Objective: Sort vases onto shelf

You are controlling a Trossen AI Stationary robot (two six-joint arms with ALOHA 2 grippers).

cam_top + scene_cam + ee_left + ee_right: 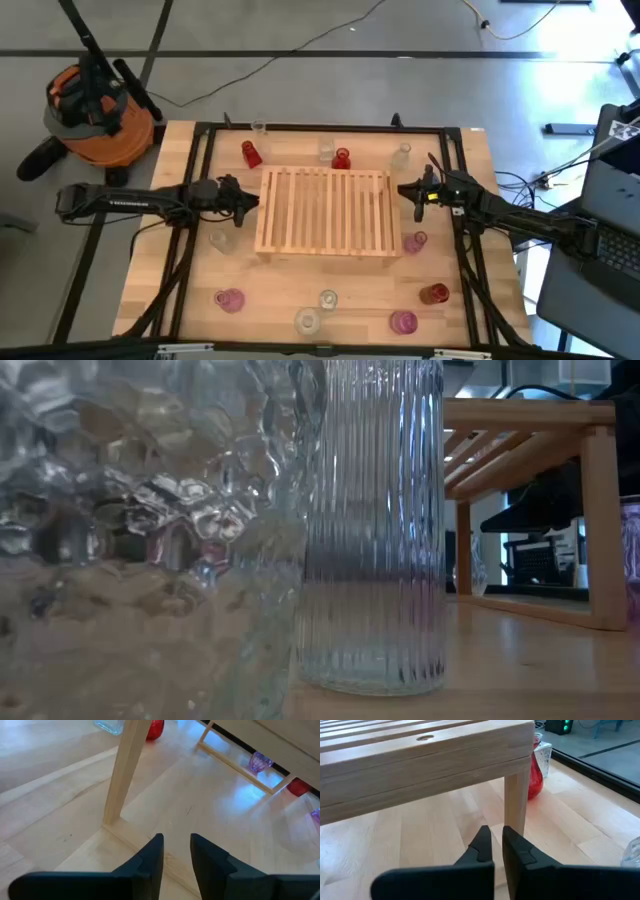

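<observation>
Item 1: the shelf (325, 212), a flat rack of pale wooden slats in a wooden frame, stands on short legs at the middle of the pale wooden surface (180, 160). We see no vase on it.

Item 2: the vases, small glass bud pieces, ring the shelf on the surface. Behind it: a red glass vase (250, 154), a second red one (342, 158), and clear ones (401, 153). At the left, a clear vase (221, 240) near the shelf's corner. At the right, a pink vase (416, 242). In front: a pink vase (230, 299), clear ones (328, 299), a dark red vase (434, 293) and another pink one (403, 322).

Item 3: the left claw (176, 851) sits low by the shelf's left edge, fingers slightly apart, pinching nothing.

Item 4: the right claw (496, 845) faces the shelf's right leg, fingers pressed together, empty.

Step in hand, as we judge it: choosing a first vase. We recommend each claw spread wide first, take the nearest vase on its own side by the narrow neck, lift clear of the frame, and set it upright across 2 slats rather than over a gap.
</observation>
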